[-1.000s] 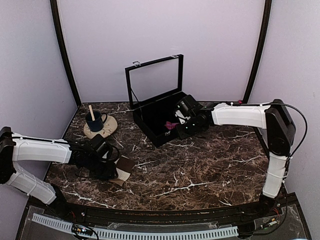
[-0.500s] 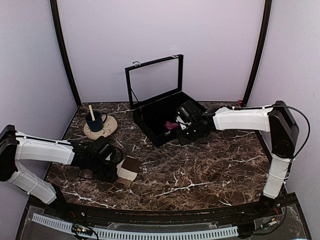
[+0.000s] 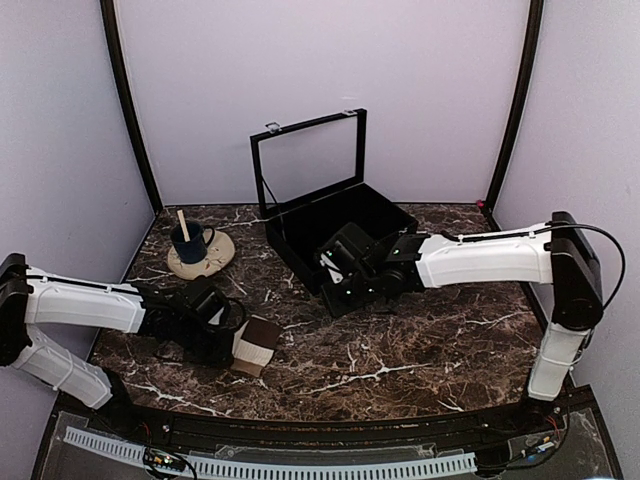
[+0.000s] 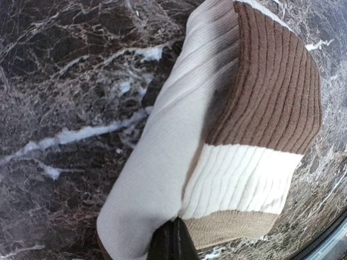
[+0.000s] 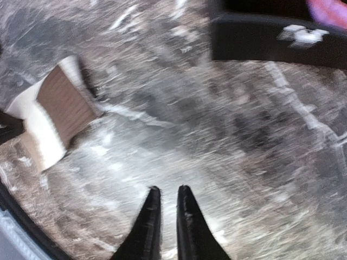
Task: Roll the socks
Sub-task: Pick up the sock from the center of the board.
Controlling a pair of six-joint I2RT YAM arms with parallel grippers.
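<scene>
Cream-and-brown sock [image 3: 256, 343] lies folded at lower left of the overhead view, pinched tight at its near end by the left gripper [image 3: 230, 335] — its length runs roughly up-right toward the right gripper [image 3: 333, 290]. That one hovers mid-frame on a low, outstretched arm, fingers slightly parted and empty; the pink sock [image 5: 328, 12] rests in the black case [image 3: 290, 255].

Left arm [image 3: 80, 302] and right arm [image 3: 480, 258] — white shells, black joints, seemingly banded lower links; right claw [image 5: 169, 190] black, tapered.
</scene>
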